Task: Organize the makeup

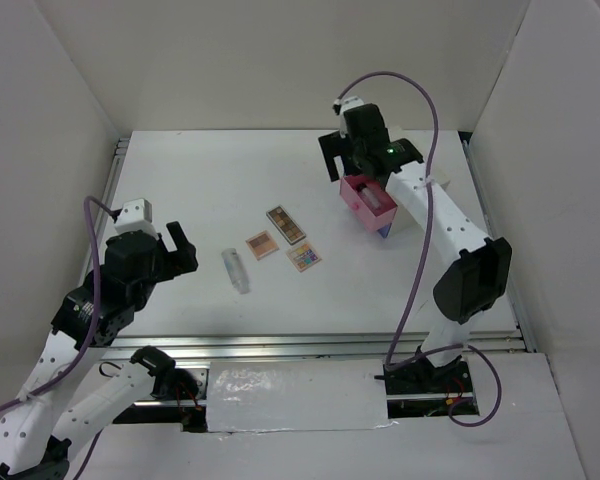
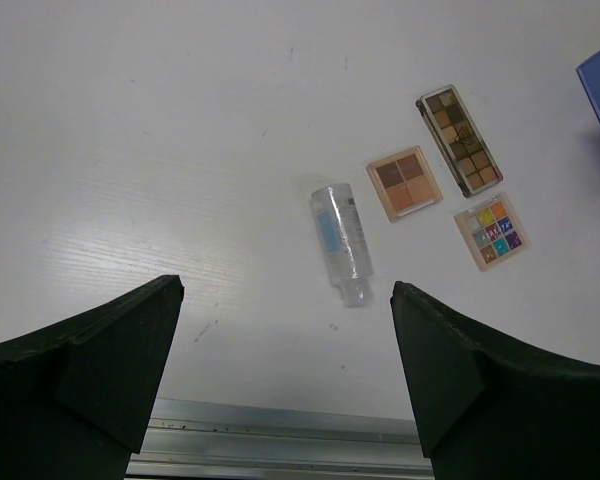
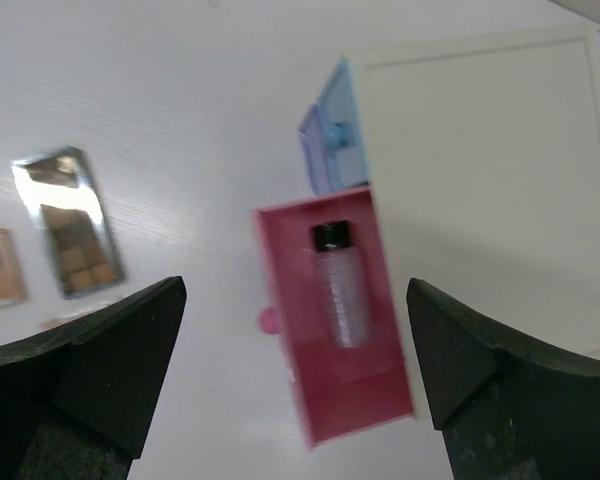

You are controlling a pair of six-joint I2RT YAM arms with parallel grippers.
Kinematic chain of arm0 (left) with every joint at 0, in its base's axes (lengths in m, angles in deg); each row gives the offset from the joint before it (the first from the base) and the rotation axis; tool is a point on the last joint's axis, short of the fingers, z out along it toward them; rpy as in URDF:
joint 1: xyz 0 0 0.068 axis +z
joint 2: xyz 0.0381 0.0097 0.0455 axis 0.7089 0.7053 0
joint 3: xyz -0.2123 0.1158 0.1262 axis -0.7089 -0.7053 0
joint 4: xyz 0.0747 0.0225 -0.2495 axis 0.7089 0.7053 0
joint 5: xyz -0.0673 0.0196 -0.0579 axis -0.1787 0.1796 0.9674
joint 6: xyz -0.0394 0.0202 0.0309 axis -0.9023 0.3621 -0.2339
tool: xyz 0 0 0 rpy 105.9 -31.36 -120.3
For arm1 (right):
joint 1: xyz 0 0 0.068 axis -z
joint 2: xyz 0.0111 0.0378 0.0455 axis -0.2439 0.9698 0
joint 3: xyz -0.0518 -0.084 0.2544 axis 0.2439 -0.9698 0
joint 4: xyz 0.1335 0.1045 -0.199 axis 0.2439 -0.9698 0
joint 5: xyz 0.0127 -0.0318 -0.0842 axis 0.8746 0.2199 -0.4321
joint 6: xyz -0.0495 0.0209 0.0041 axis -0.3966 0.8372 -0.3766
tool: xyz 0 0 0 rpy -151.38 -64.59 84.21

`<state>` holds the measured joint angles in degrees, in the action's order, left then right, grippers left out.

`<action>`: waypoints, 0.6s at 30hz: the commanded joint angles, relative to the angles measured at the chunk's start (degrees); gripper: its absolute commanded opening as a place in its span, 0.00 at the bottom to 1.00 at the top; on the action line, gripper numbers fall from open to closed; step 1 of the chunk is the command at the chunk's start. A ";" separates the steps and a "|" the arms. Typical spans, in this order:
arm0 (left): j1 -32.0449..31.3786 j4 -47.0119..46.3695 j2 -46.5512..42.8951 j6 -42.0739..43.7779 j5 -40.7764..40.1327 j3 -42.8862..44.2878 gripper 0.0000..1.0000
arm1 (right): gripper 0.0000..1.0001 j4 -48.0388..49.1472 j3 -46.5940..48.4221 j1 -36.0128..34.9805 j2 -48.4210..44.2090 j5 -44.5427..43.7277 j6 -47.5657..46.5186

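A clear tube (image 1: pixel 236 270) lies on the table left of three flat palettes: brown (image 1: pixel 286 224), peach (image 1: pixel 262 244), multicoloured (image 1: pixel 303 257). The left wrist view shows the tube (image 2: pixel 341 242), the peach palette (image 2: pixel 404 183), the brown palette (image 2: pixel 459 139) and the multicoloured palette (image 2: pixel 491 230). My left gripper (image 1: pixel 174 243) is open and empty, left of the tube. My right gripper (image 1: pixel 352 150) is open above the pulled-out pink drawer (image 3: pixel 332 318), where a pale tube with a black cap (image 3: pixel 340 283) lies. The lipstick is not in view.
The white box (image 3: pixel 485 180) with a blue drawer (image 3: pixel 330 136) stands at the right; the top view shows the pink drawer (image 1: pixel 365 197) under my right arm. A metal rail (image 1: pixel 280 348) runs along the table's near edge. White walls enclose three sides.
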<state>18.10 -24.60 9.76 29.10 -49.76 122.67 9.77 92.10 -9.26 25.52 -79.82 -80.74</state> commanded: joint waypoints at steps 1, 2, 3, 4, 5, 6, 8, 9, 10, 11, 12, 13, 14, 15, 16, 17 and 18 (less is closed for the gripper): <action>0.33 -1.75 -0.27 0.89 -0.79 -0.13 0.99 | 1.00 0.32 3.28 -9.19 -3.66 2.91 6.75; 0.33 -1.49 -0.62 0.71 -1.49 -0.05 1.00 | 1.00 1.46 1.96 -11.58 -3.66 1.94 9.29; 0.33 -1.31 -0.71 0.45 -1.93 -0.04 0.99 | 1.00 2.51 0.65 -13.95 -3.22 1.15 12.89; 0.42 -0.61 -0.88 -0.25 -2.63 0.22 1.00 | 1.00 4.61 -1.80 -18.76 -2.87 0.27 15.18; 0.33 0.00 -1.32 -0.87 -3.51 0.39 1.00 | 1.00 5.33 -2.52 -21.07 -2.17 -0.61 17.64; 0.42 0.53 -1.67 -1.48 -5.87 0.57 0.99 | 1.00 5.95 -2.97 -23.62 0.01 -1.92 22.89; 0.42 2.28 -2.98 -3.59 -8.25 0.92 0.99 | 1.00 7.71 -2.98 -30.04 2.74 -4.13 29.14; 0.42 2.64 -3.52 -4.21 -10.09 1.01 0.99 | 1.00 7.62 -2.10 -31.98 6.50 -5.00 31.18; 0.42 3.17 -4.04 -5.43 -11.07 1.27 0.99 | 1.00 6.66 0.95 -35.21 8.63 -5.97 32.25; 0.33 3.70 -5.09 -6.05 -11.77 1.27 0.99 | 1.00 5.70 3.07 -36.55 13.43 -7.11 34.52; 0.33 4.40 -5.63 -6.93 -13.08 1.36 0.99 | 1.00 3.60 5.18 -37.70 16.01 -8.51 35.76; 0.42 4.66 -6.50 -7.29 -13.44 1.36 0.99 | 1.00 2.80 9.03 -39.27 20.56 -8.61 36.47; 0.42 4.67 -6.94 -7.38 -13.62 1.36 0.99 | 1.00 1.31 10.90 -39.90 22.60 -8.53 37.00; 0.33 4.67 -7.38 -7.46 -13.71 1.27 0.99 | 0.99 0.86 13.44 -40.34 24.54 -8.79 37.35; 0.42 4.58 -7.91 -7.47 -13.62 1.19 0.99 | 0.99 0.51 14.07 -40.61 27.43 -9.05 37.88; 0.33 4.23 -8.00 -7.12 -13.28 1.19 0.99 | 0.99 0.33 14.60 -40.61 28.50 -9.40 38.32; 0.42 4.14 -8.18 -7.03 -13.10 1.01 1.00 | 0.99 0.50 14.35 -40.43 29.82 -10.71 38.93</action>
<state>18.18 -19.79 2.11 23.07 -61.01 122.70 13.03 102.86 -50.70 54.24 -85.48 -46.68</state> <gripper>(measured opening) 0.994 0.990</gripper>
